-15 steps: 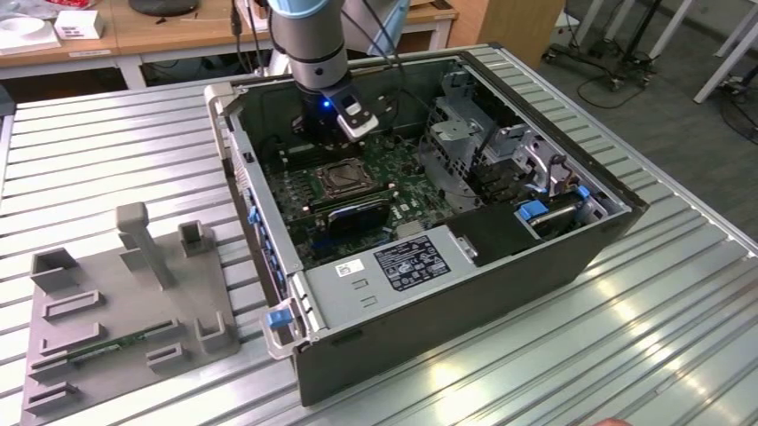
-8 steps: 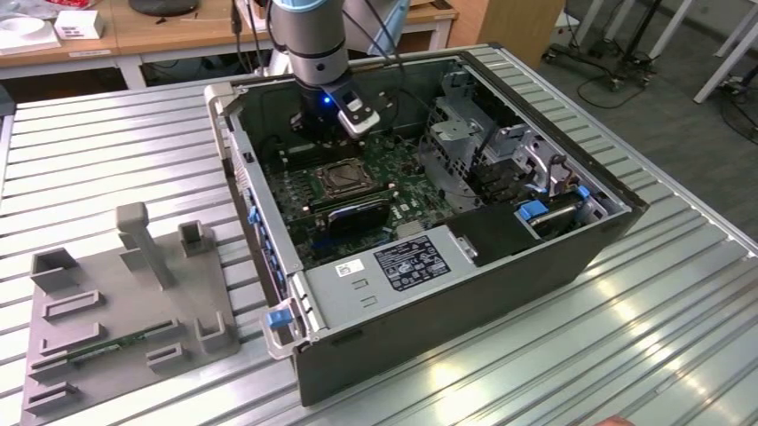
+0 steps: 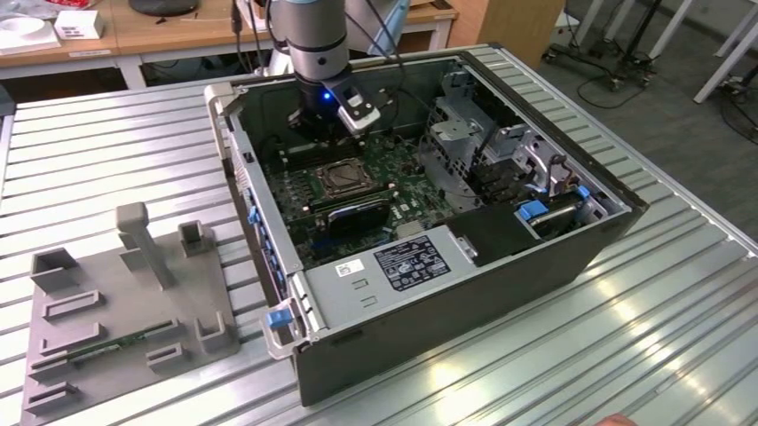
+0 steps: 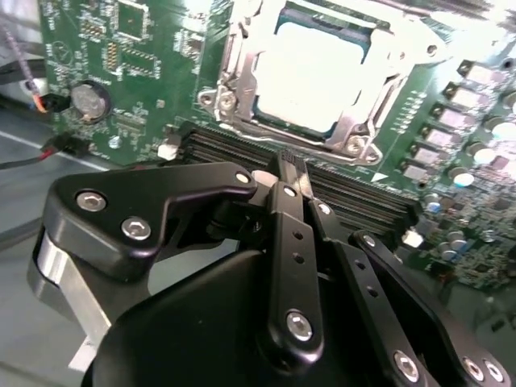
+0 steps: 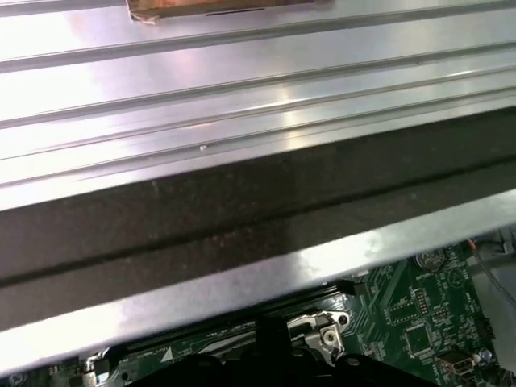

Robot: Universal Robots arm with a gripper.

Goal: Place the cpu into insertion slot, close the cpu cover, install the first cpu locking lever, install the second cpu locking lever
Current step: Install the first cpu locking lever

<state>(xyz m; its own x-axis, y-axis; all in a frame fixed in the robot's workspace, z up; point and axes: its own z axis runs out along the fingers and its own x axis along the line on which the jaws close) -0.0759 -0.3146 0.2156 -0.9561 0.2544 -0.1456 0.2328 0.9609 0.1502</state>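
Inside the open black computer case (image 3: 556,257), the black gripper (image 4: 292,173), fingers pressed together and empty, hovers beside the pale silver-tan square cpu (image 4: 318,76) under its silvery metal frame cpu cover (image 4: 242,72).

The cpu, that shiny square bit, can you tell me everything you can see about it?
The cpu is a flat square chip with a pale, silvery metal top. It lies flat in its socket on the green board, and the silvery cpu cover frames it, resting on its edges. The gripper hovers nearby, not touching it.

labels: white sticker (image 3: 351,268), dark label (image 3: 406,260) on case | text: unreadable
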